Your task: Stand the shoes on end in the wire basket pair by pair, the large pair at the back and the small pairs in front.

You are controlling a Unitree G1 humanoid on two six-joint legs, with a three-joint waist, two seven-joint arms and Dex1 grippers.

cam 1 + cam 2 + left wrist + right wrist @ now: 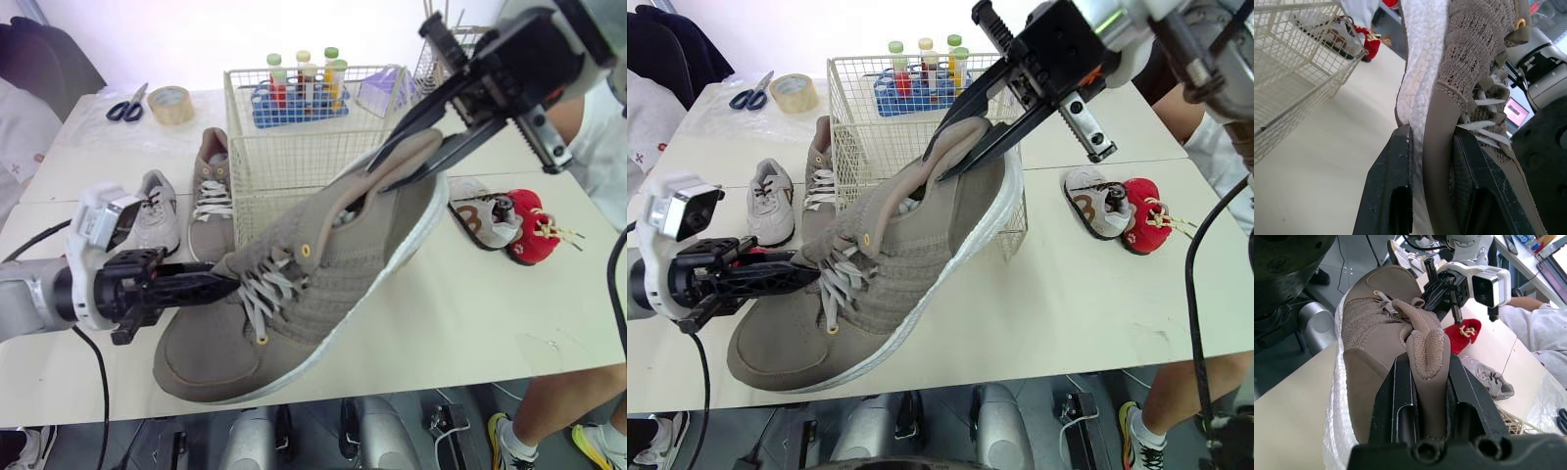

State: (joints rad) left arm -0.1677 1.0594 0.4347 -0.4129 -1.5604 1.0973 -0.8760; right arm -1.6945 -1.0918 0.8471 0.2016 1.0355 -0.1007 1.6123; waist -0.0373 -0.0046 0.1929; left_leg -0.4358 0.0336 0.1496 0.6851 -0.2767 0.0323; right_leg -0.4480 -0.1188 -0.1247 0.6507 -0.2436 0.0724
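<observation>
Over the tabletop (pixel 470 313), just in front of the wire basket (pixel 294 147), holding the large shoe (pixel 294 304) at a slant between both grippers: toe low by the near edge, heel raised well above the basket's front rim. Cannot tell whether the toe rests on the tabletop or hangs just clear.

Gripped at two places. Left gripper (pixel 211 286) fingers (pixel 1393 181) clenched on the side wall by the laces, one on the white sole, one on the upper. Right gripper (pixel 392 162) fingers (pixel 1396 396) clamped on the soft heel collar.

Likely trouble:
- Losing the heel pinch when swinging the toe up, because the knit collar already folds between the fingers.
- Catching sole or loose laces on the wire rim and shoving the basket back.
- Letting go on the left too soon, which would leave the whole weight on that thin collar grip.
</observation>
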